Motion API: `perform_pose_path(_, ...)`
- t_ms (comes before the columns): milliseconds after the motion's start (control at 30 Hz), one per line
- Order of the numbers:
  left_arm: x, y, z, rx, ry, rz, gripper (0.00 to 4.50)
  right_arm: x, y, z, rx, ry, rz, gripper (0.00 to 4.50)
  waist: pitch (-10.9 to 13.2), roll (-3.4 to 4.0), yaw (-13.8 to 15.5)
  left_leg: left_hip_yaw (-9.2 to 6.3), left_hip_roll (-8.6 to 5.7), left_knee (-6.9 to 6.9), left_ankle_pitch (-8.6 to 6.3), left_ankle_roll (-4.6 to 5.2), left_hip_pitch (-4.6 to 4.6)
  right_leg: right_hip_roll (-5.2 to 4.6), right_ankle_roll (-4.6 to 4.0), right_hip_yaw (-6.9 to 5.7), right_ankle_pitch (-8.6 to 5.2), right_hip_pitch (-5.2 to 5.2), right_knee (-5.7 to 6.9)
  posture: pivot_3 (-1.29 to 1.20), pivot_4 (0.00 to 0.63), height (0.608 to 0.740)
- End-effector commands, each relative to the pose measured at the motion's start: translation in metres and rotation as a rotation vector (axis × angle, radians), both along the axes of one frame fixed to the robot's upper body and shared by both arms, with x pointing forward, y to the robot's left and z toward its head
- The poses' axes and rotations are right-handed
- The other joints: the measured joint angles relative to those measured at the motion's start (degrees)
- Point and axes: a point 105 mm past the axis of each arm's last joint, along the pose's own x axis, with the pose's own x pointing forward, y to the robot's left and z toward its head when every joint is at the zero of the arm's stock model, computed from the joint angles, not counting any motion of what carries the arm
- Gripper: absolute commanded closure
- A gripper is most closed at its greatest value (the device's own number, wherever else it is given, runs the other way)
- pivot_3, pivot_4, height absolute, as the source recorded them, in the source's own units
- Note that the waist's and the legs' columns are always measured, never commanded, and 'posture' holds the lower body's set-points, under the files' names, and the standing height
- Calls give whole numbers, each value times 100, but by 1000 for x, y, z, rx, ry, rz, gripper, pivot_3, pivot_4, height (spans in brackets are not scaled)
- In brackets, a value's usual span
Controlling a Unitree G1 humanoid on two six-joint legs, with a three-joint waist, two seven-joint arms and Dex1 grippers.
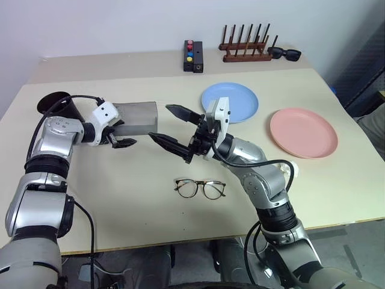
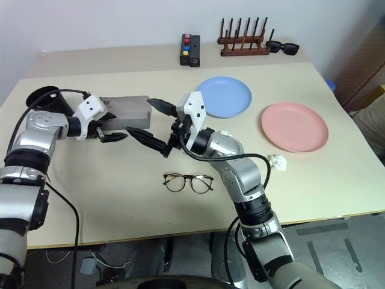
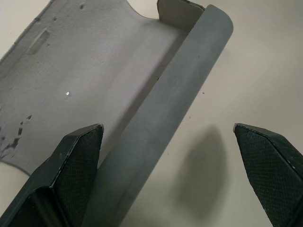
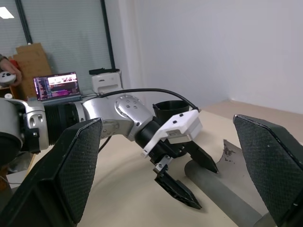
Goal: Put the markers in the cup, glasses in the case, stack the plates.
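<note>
Both grippers stand wide open, empty: left gripper [image 1: 123, 135] at the open case [image 1: 137, 117], right gripper [image 1: 174, 127] above the bench [image 1: 120, 205]. Glasses [image 1: 200, 188] lie near; steady the case before loading

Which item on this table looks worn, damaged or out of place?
The grey case lies open, and its pale lining shows dark scuffed patches near one edge. A crumpled white scrap sits near the pink plate.
</note>
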Motion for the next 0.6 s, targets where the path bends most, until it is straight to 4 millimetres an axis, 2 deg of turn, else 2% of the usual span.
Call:
perform_pose_path(33,0,2,-6,26,27,7,857,-8,-1,14,33,-62,3,0,0,0,4,0,0,0,0,0,0,0,0,0,0,0,1,0,150,739)
perform_pose_path(233,-3,0,-8,26,32,-24,3764,-8,-2,14,32,-61,0,0,0,0,4,0,0,2,0,0,1,0,0,0,0,0,8,0,150,739)
perform_pose_path(400,-7,-4,-4,-3,9,-72,3764,-8,-2,14,30,-61,1,0,0,0,7,-1,0,2,0,0,1,0,0,0,0,-1,9,0,150,739)
perform_pose_path(600,-34,-38,10,-125,27,-288,3764,-8,-2,14,26,-61,3,0,0,0,26,-1,0,3,0,0,-1,-2,0,1,0,-2,10,0,150,739)
